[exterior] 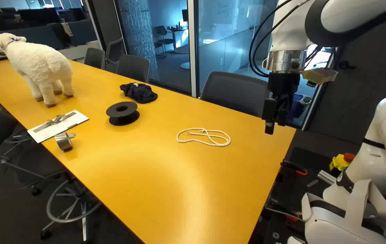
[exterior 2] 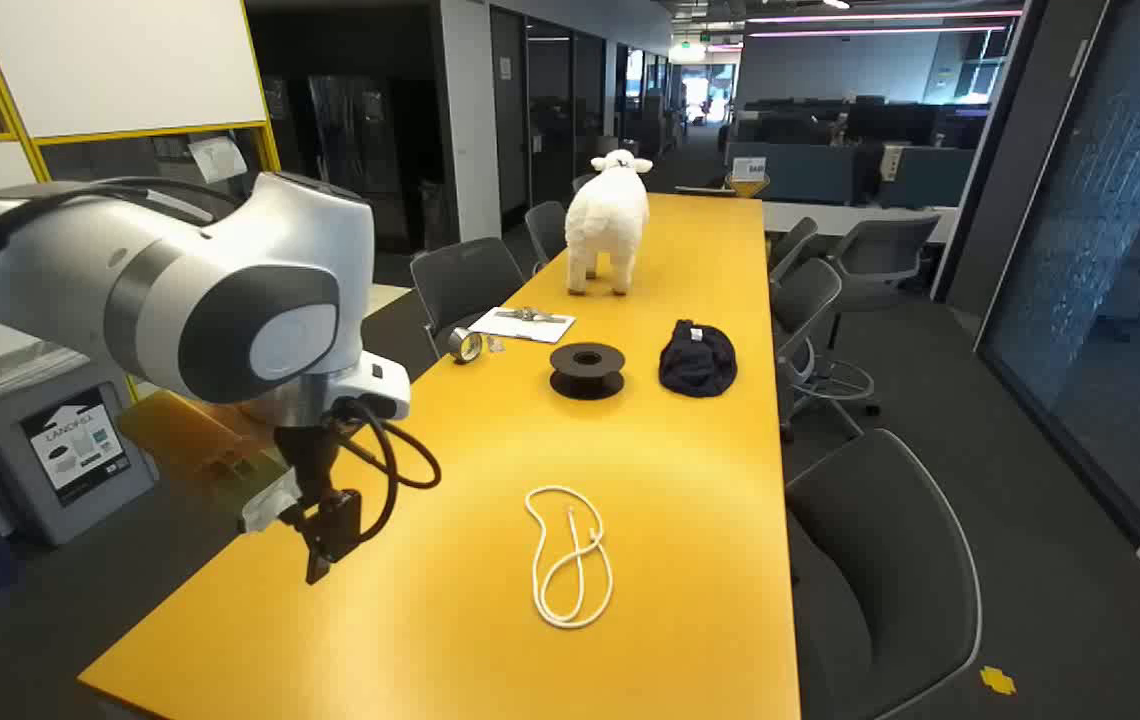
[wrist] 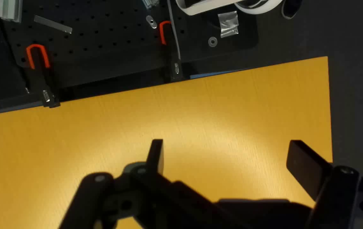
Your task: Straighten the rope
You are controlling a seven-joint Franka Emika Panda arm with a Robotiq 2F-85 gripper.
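The rope (exterior 2: 578, 553) is laid in crossed loops on the table (exterior 2: 695, 620), well apart from the spool (exterior 2: 587, 376). If an end were pulled, a tangle could be cinched at the crossings. Farther from the spool, the gripper (wrist: 226, 148) is held above the table, its jaws spread; if they were closed too high, the thin rope could be missed.
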